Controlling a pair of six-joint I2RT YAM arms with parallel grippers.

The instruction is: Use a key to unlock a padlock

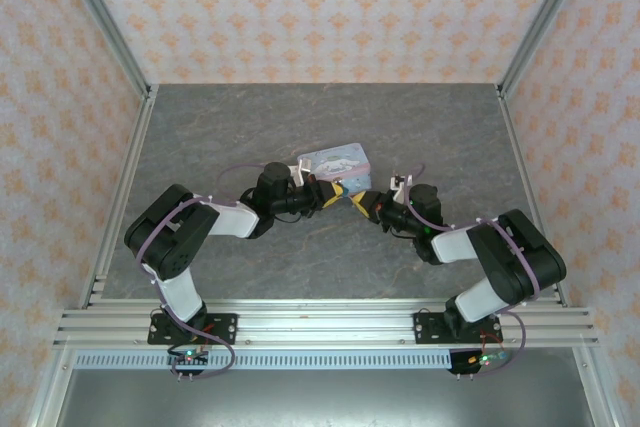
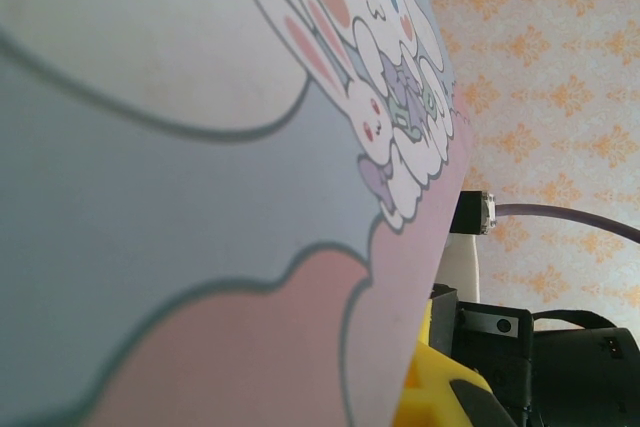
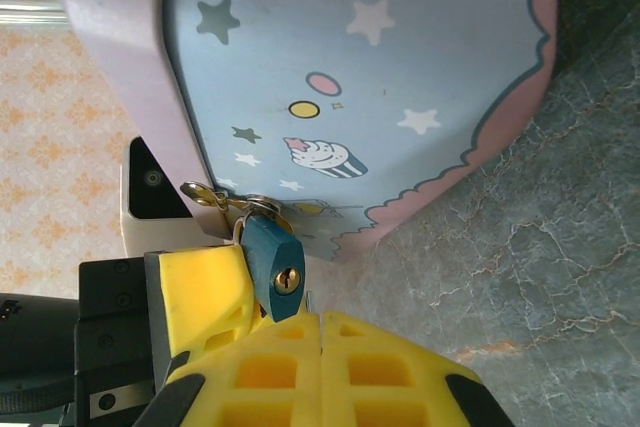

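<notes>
Grey marbled table [image 3: 520, 247]: left pincer [image 1: 335, 193] and right pincer [image 3: 320, 325] both closed beside the padlock [image 3: 273, 265] on the tin box [image 3: 380, 67].

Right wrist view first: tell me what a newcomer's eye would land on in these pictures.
The pastel cartoon tin box looms large in the right wrist view, with the tiny blue padlock hanging at its latch, keyhole facing the camera. Just below it, the yellow-tipped right gripper sits shut.
</notes>
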